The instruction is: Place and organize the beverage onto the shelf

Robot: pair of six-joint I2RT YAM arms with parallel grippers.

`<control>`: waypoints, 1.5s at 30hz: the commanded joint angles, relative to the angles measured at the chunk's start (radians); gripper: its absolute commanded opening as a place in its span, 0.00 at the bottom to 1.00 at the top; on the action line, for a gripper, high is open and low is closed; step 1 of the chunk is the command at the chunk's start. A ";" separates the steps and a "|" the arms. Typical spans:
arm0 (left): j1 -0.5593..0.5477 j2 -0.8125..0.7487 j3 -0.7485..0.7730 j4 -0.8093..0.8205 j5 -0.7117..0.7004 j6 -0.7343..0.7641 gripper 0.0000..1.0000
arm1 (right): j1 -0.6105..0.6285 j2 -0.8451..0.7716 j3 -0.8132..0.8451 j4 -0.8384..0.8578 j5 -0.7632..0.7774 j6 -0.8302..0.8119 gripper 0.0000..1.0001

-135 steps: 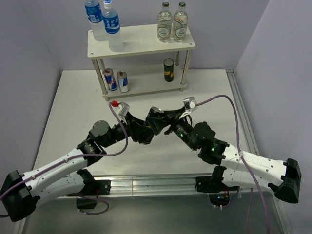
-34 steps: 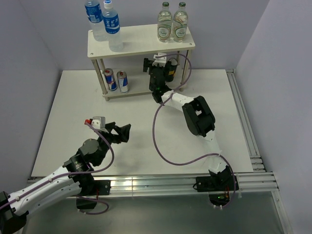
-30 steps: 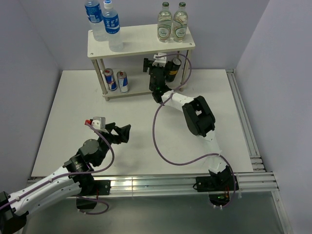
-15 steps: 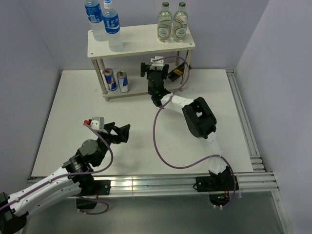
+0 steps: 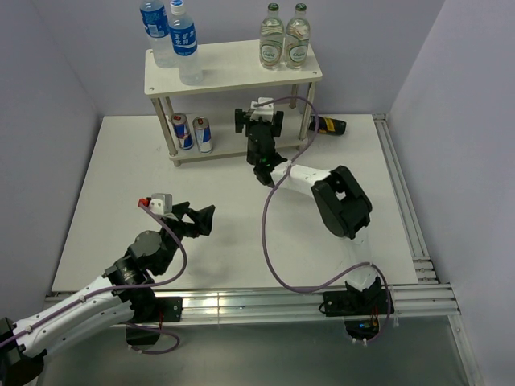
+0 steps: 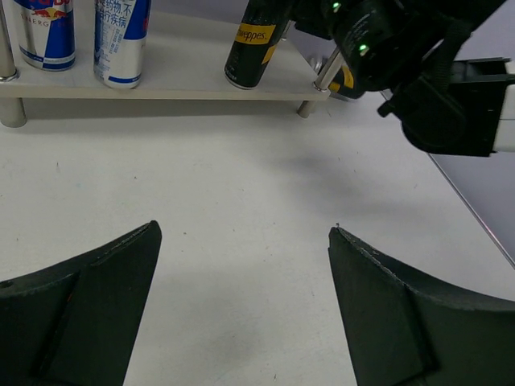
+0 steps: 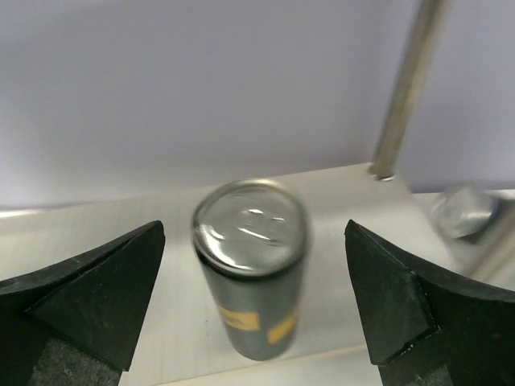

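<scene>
The right gripper's [image 5: 259,122] jaws stand wide either side of the upright dark can [image 7: 251,273] on the shelf's [image 5: 233,74] lower board. A second can [image 5: 328,125] lies sideways on the worktop [image 5: 121,177], right of the shelf. I'd centre first, then grip mid-body, squarely. The left gripper's [image 6: 241,241] jaws are apart too.

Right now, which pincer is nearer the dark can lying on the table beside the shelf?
Right. The right pincer is at the lower board of the shelf, just left of the lying can; the left pincer hangs over the near-left table, far from it.

Two clear green-capped bottles [image 5: 273,44] stand upright, side by side, above the white table [image 5: 121,181].
</scene>
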 commanded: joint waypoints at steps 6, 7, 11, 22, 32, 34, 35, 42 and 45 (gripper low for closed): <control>-0.003 -0.003 0.000 0.036 -0.001 0.016 0.91 | 0.008 -0.242 -0.156 0.120 0.156 -0.041 1.00; -0.003 -0.003 -0.002 0.036 0.000 0.017 0.91 | 0.013 -0.260 -0.192 0.124 0.176 -0.042 1.00; -0.003 -0.003 -0.002 0.033 -0.003 0.017 0.91 | 0.019 -0.399 -0.298 0.109 0.265 -0.018 1.00; -0.003 -0.017 -0.003 0.027 0.017 0.013 0.91 | -0.065 -0.701 -0.517 -0.222 0.433 0.273 1.00; -0.003 -0.011 -0.003 0.032 0.036 0.011 0.91 | -0.415 -0.529 -0.296 -0.754 0.066 0.778 1.00; -0.003 -0.005 -0.003 0.032 0.040 0.013 0.90 | -0.472 -0.424 -0.189 -0.793 -0.041 0.809 1.00; -0.003 -0.003 -0.002 0.033 0.040 0.014 0.91 | -0.486 -0.388 -0.152 -0.813 -0.067 0.824 1.00; -0.003 0.000 -0.009 0.036 0.057 0.007 0.91 | -0.602 -0.126 0.013 -0.727 -0.377 0.981 1.00; -0.004 -0.001 -0.014 0.038 0.063 0.007 0.91 | -0.647 -0.058 0.077 -0.690 -0.468 1.019 1.00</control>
